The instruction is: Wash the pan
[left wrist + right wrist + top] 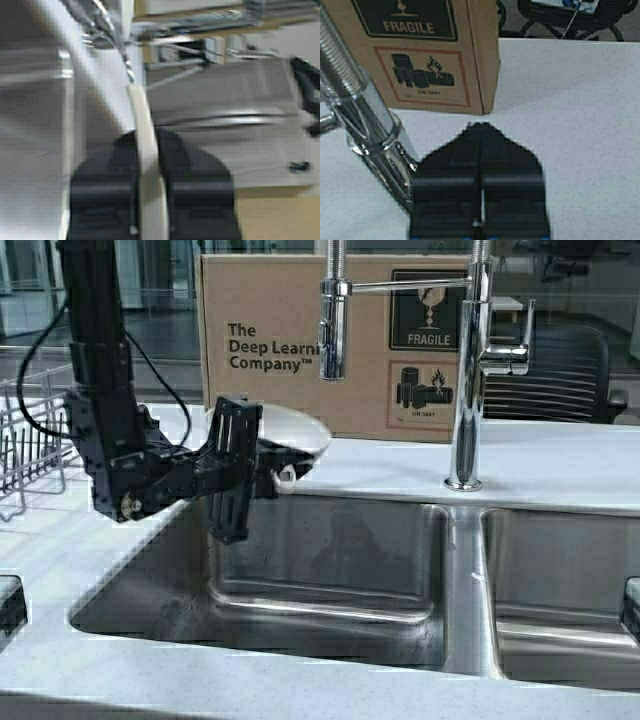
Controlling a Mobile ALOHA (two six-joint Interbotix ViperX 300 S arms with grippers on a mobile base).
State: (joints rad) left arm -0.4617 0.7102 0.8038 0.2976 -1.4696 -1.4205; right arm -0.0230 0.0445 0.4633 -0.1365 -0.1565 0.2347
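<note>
Pan [296,430] is clamped by its handle in the left gripper [243,468], above the sink's [330,570] rear-left corner. It should be carried level under the spout [332,330] (right gripper [481,150] closed, empty).

Matte black left arm [110,420] with loose black cable [40,360], blocky black fingers [195,190].

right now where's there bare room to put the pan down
The left basin below the left gripper and the pan it grips lies bare, as does the right basin. The counter right of the faucet, before the cardboard box, is open. It is crowded at the dish rack.
</note>
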